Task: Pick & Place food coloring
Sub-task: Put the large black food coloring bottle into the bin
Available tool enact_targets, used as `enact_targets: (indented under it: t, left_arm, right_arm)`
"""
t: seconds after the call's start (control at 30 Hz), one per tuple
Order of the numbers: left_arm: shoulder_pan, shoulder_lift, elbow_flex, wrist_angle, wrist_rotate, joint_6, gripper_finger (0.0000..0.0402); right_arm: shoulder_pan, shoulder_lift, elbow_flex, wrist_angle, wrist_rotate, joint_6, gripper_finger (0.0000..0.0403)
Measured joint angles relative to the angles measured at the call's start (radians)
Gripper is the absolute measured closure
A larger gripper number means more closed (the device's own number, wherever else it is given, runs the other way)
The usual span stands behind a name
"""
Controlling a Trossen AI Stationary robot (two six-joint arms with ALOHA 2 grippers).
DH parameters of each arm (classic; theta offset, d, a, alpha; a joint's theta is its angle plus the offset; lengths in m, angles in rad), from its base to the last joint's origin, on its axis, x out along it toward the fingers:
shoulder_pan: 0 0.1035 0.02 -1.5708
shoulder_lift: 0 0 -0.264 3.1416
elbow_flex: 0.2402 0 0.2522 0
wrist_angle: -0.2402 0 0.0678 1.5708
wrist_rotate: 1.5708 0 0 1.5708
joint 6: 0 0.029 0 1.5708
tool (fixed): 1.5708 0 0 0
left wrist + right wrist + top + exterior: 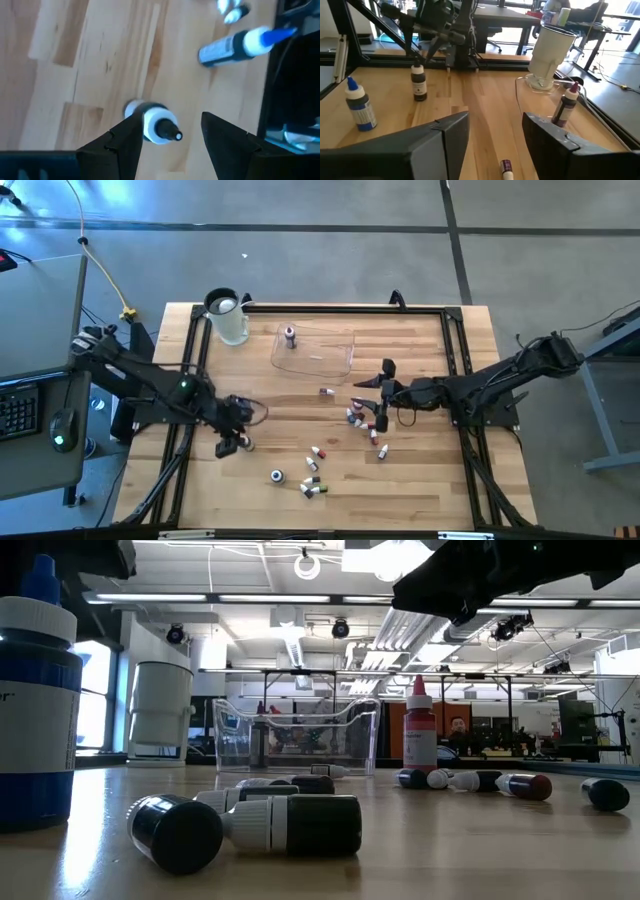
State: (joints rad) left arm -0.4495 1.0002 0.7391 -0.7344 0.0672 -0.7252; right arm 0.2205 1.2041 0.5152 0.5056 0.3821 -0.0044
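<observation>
The food coloring bottles (365, 425) lie scattered on the wooden table, most of them right of centre. More lie toward the near edge (314, 480) and show close up in the low view (290, 825). One dark bottle with a white cap (157, 125) stands upright under my left gripper (170, 120), which is open and points down over it (235, 443). A blue-capped bottle (360, 107) stands nearby. My right gripper (496, 119) is open and hovers right of centre (372, 395), and a small purplish bottle (506, 169) with a white cap lies ahead of it.
A shallow clear tray (330, 358) sits at the far middle with one dark bottle (290, 337) standing in it. A white jug (228, 318) stands to the tray's left. A red bottle (420, 730) stands upright among the lying ones. A black frame (300, 308) edges the table.
</observation>
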Motion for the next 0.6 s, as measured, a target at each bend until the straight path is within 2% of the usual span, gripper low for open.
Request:
enact_targets:
  t: [0.23,0.6]
  left_arm:
    - [-0.077,0.101,0.000,-0.004,-0.073,-0.013,0.0205]
    - [-0.074,0.144,0.000,-0.031,-0.085,-0.014,0.0205]
  right_arm:
    - [0.000,-0.001,0.000,0.000,0.000,-0.003,0.0226]
    - [0.000,-0.001,0.000,0.002,0.000,-0.003,0.0224]
